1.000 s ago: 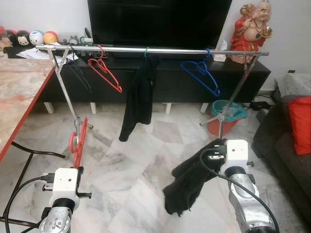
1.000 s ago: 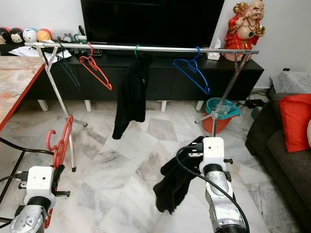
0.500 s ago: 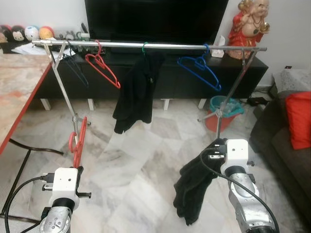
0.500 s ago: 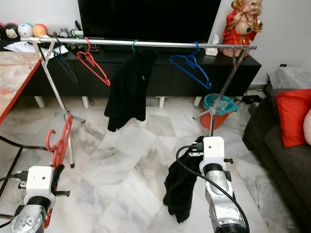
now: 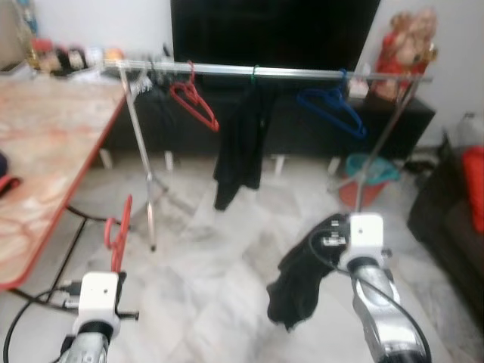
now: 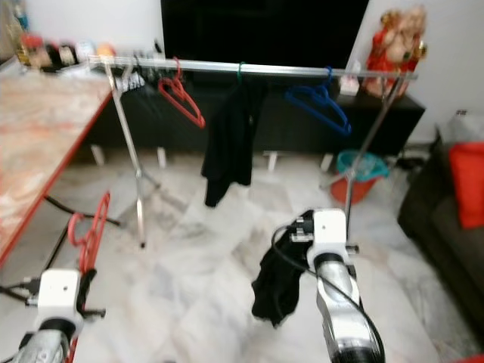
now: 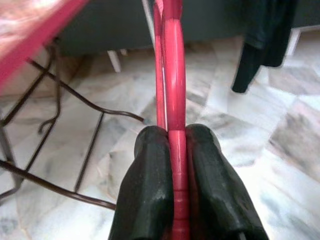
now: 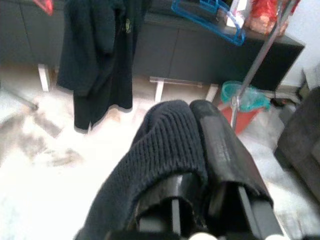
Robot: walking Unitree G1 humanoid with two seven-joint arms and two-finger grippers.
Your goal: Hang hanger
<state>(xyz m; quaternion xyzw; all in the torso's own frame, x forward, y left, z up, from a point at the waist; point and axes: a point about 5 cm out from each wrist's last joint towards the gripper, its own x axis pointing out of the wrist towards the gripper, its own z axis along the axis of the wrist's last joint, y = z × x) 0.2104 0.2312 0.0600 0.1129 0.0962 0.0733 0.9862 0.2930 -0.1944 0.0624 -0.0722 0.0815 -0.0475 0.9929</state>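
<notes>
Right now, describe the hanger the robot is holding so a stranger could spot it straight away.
Start at the long silver rail in front of the black TV, then drop to the floor-level foreground on the robot's left. There the left gripper has its jaws shut on a red hanger, standing upright beside the marble table. The other red hanger hangs on the rail.

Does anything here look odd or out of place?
Mildly: the right end effector grips a black garment bunched, off any hanger, drooping toward the floor. The left end effector holds a bare red hanger.
</notes>
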